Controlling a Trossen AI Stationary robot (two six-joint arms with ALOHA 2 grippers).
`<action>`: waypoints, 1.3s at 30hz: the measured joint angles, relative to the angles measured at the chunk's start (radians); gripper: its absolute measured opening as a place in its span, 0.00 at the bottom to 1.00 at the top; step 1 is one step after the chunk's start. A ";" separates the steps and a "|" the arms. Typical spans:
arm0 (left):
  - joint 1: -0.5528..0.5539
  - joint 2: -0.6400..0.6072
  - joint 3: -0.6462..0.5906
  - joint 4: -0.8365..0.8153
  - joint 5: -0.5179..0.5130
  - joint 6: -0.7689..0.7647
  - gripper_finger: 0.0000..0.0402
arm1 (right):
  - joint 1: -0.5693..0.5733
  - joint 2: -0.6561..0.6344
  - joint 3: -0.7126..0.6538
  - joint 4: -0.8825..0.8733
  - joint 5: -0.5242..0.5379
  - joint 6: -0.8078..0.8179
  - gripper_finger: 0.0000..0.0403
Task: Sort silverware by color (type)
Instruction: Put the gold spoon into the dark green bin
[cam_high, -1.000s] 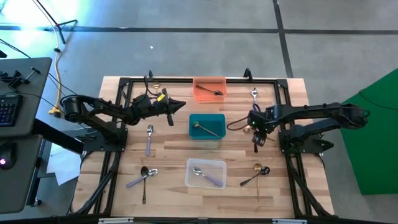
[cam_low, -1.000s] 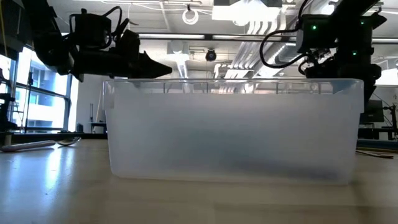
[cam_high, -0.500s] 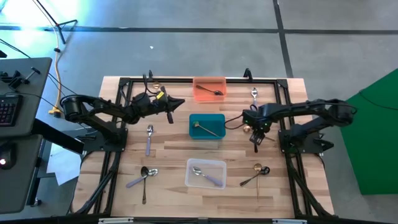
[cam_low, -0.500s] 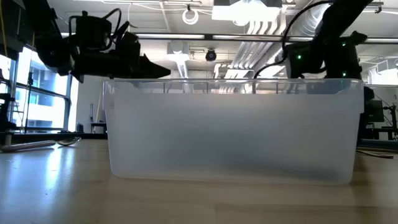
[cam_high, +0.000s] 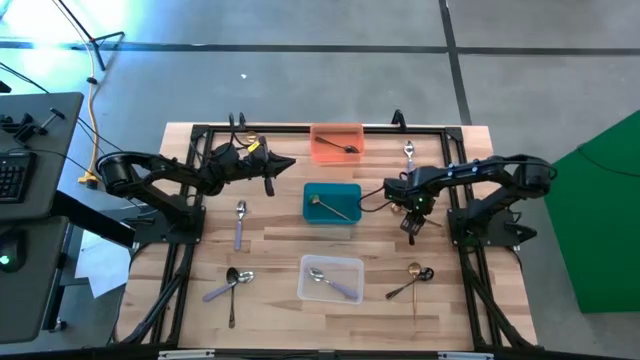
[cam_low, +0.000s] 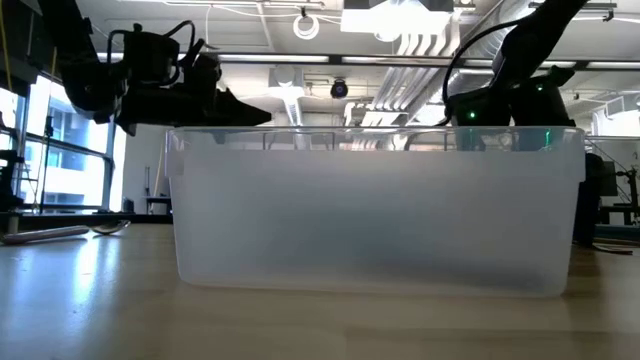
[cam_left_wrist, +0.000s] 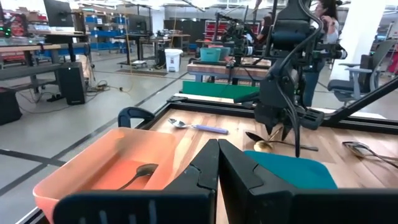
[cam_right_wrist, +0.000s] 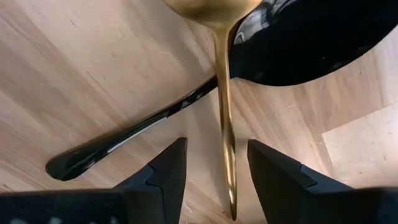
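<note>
**A:** How far along is the sorting?

**B:** Partly done, I judge. The orange bin holds one dark spoon, the teal bin one gold piece, and the clear bin one silver spoon with a lilac handle. Left out on the table: a silver spoon below the left arm, a crossed pair near the front-left corner, a gold and dark pair front-right, one silver piece at the back beside the orange bin, and something small at the back-left that I can't make out.

**A:** And the right gripper?

**B:** Its fingers stand apart, holding nothing. In its wrist view a gold spoon runs with its thin handle straight into the gap between the jaws, touching neither. Its bowl lies ahead of the fingertips, against a glossy black spoon whose handle slants away to one side of the jaws.

**A:** So gold is next?

**B:** Likely (the jaws straddle its handle, though the black bowl sits very close and could get nudged).

**A:** The left gripper?

**B:** Fingers pressed together, empty, hovering with the orange bin just ahead of its tips.
</note>
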 joint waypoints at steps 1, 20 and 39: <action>0.002 0.000 0.000 0.000 0.001 0.000 0.00 | 0.000 0.005 0.000 0.001 -0.001 0.000 0.38; 0.025 0.000 0.000 -0.026 0.053 0.045 0.00 | -0.031 0.004 -0.004 0.018 -0.009 -0.043 0.02; 0.100 0.000 0.000 -0.015 0.091 0.052 0.00 | -0.019 0.007 0.177 -0.199 0.105 -0.020 0.01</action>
